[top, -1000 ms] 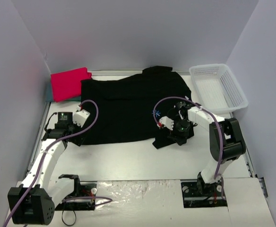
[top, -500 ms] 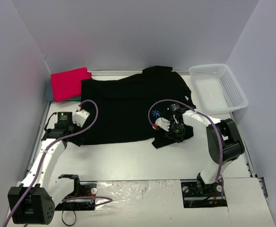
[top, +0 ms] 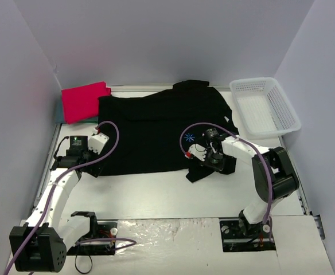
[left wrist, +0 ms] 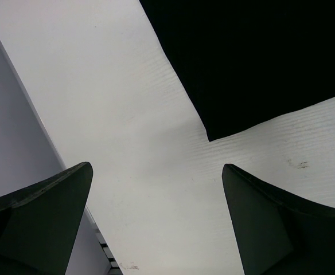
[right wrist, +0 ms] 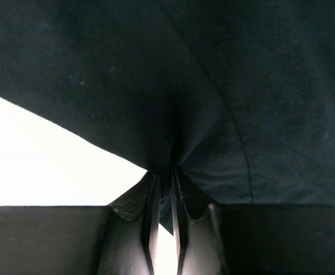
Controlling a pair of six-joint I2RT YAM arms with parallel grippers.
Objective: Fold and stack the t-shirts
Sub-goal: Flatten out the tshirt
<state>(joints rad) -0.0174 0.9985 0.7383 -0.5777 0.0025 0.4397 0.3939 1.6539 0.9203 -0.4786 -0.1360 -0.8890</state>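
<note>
Grasp stage, black t-shirt (top: 150, 126) — right gripper (right wrist: 164, 182) clamped on its near edge; left gripper (left wrist: 156, 172) wide apart, empty, by the hem corner — next: pinch that corner

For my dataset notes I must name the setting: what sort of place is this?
Likely a robotics lab test cell, not a home: a left arm and right arm bolted to a white table, plain walls boxed around it, and a black t-shirt spread on it.
</note>
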